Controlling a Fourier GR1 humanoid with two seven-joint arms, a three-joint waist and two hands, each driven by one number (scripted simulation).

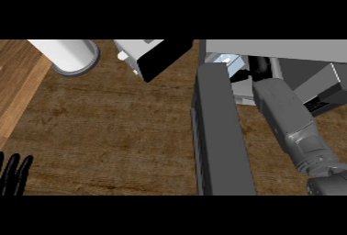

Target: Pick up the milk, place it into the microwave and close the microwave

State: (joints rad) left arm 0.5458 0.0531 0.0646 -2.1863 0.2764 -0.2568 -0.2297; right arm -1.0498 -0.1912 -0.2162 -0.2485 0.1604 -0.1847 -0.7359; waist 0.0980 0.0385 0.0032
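The microwave (271,48) stands at the upper right, its grey door (220,137) swung open toward me. My right forearm reaches into the opening from the right of the door. The milk (226,61), a small white and pale blue carton, shows just inside the opening beside the door's far end. My right hand (260,68) is right against the carton, black fingers curled along its side and under it, and the cavity's roof hides part of the hand. At the lower left edge my left hand (13,174) rests open, fingers up.
A white cylinder on a grey round base (71,55) stands at the upper left. A white and black boxy appliance (152,55) sits at the top middle. The brown counter (108,133) spreads left of the door, with a lighter wooden strip (17,87) along its left side.
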